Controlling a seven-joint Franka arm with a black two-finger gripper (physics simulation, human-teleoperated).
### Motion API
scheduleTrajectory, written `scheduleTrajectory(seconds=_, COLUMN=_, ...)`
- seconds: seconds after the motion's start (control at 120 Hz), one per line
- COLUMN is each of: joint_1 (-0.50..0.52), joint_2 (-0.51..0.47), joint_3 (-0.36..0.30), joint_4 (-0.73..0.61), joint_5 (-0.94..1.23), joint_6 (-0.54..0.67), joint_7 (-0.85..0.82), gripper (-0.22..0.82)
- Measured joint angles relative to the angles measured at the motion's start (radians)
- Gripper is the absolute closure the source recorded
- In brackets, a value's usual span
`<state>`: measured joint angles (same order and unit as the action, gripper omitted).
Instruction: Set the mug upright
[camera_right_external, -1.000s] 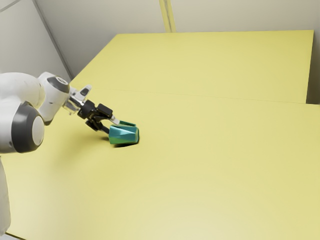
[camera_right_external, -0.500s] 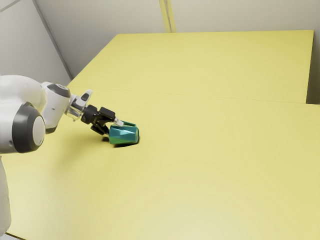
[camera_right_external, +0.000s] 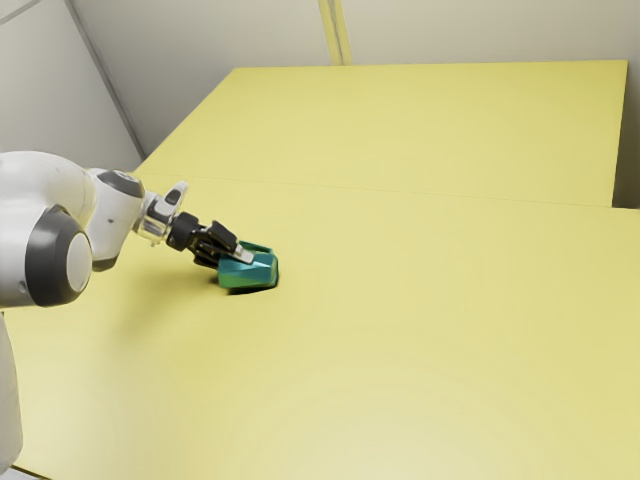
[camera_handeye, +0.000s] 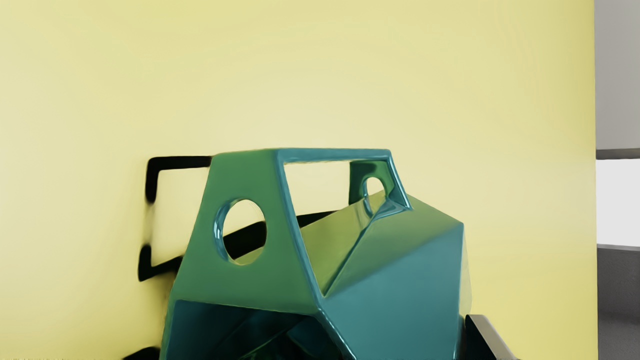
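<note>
The mug lies sideways on the bench, mouth toward the pincer. I can't tell whether it's gripped; tipping with a loose or off-centre hold could roll it away.

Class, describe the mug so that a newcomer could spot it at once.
On the big yellow table, follow the white arm to its black gripper. There a faceted mug lies on its side. Its shiny blue-green surface and the round holes in its angular handle set it apart from the gripper.
</note>
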<state>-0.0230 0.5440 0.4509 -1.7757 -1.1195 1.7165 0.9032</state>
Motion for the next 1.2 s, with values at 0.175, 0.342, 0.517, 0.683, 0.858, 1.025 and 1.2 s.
scheduleTrajectory(seconds=0.175, joint_1=0.0, joint_2=0.0, joint_3=0.0, joint_4=-0.001, joint_5=0.004, joint_6=0.004, joint_7=0.004, gripper=0.64)
scheduleTrajectory(seconds=0.342, joint_1=-0.01, joint_2=-0.023, joint_3=0.0, joint_4=0.003, joint_5=0.008, joint_6=0.006, joint_7=0.008, gripper=0.69)
scheduleTrajectory(seconds=0.517, joint_1=-0.043, joint_2=-0.116, joint_3=-0.003, joint_4=0.002, joint_5=0.031, joint_6=0.013, joint_7=0.01, gripper=0.76)
scheduleTrajectory(seconds=0.683, joint_1=-0.085, joint_2=-0.251, joint_3=-0.103, joint_4=-0.025, joint_5=0.237, joint_6=0.1, joint_7=-0.013, gripper=0.77)
scheduleTrajectory(seconds=0.858, joint_1=-0.062, joint_2=-0.358, joint_3=-0.278, joint_4=-0.061, joint_5=0.66, joint_6=0.251, joint_7=-0.084, gripper=0.77)
scheduleTrajectory(seconds=1.025, joint_1=-0.041, joint_2=-0.467, joint_3=-0.335, joint_4=-0.241, joint_5=0.949, joint_6=0.403, joint_7=-0.16, gripper=0.77)
scheduleTrajectory(seconds=1.2, joint_1=-0.03, joint_2=-0.501, joint_3=-0.348, joint_4=-0.347, joint_5=1.102, joint_6=0.542, joint_7=-0.229, gripper=0.78)
